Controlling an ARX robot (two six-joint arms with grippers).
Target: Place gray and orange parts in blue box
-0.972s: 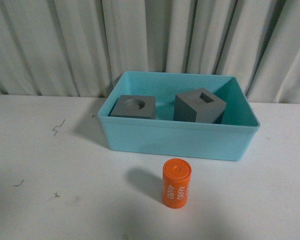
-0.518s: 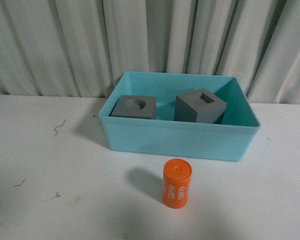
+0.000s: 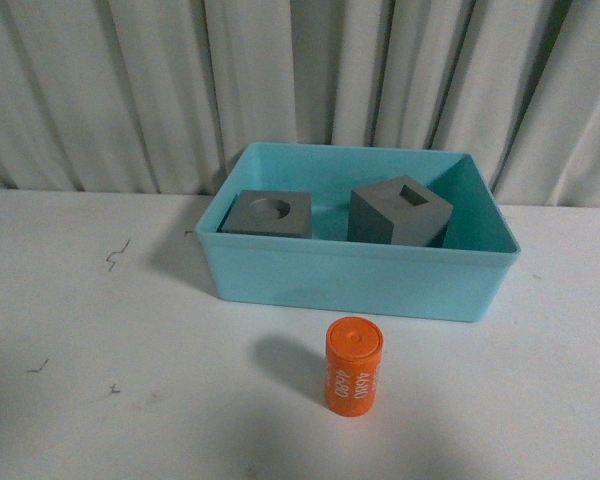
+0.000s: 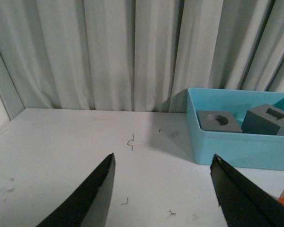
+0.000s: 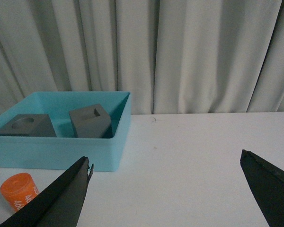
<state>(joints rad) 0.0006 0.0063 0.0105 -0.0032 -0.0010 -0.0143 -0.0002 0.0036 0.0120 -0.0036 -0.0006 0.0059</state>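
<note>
The blue box (image 3: 360, 282) stands at the back middle of the white table. Inside it lie two gray cubes: one with a round recess (image 3: 268, 214) on the left, one with a square recess (image 3: 398, 214) on the right, tilted. The orange cylinder (image 3: 353, 366) with white digits stands upright on the table in front of the box. Neither arm shows in the front view. My left gripper (image 4: 162, 161) is open over bare table left of the box (image 4: 236, 146). My right gripper (image 5: 165, 161) is open over bare table right of the box (image 5: 57, 153), with the orange cylinder (image 5: 20, 190) near its one finger.
A pleated grey-white curtain (image 3: 300, 80) hangs right behind the table. Small dark marks (image 3: 115, 253) dot the tabletop on the left. White tabletop spreads on both sides of the box.
</note>
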